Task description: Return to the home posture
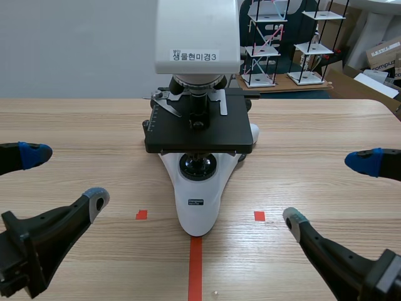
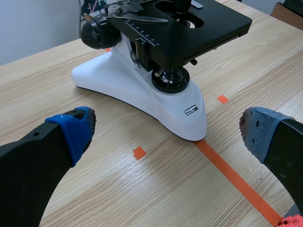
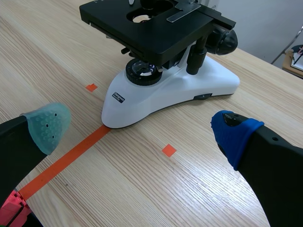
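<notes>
A white microscope [image 1: 198,144] with a black stage stands at the table's middle, its base pointing at me. My left gripper [image 1: 62,179] sits low at the left, open and holding nothing, well apart from the base. At the right my right gripper [image 1: 329,191] is also open and holds nothing. From the left wrist the microscope [image 2: 156,75] lies ahead of the open gripper [image 2: 165,137]. From the right wrist the microscope [image 3: 165,80] lies ahead of that gripper [image 3: 142,132], beyond its fingers.
The wooden table [image 1: 313,132] carries orange-red tape marks in front of the microscope. Behind the far edge stand white wire racks [image 1: 288,44] and cardboard boxes [image 1: 382,56]. Bare wood lies on both sides of the microscope.
</notes>
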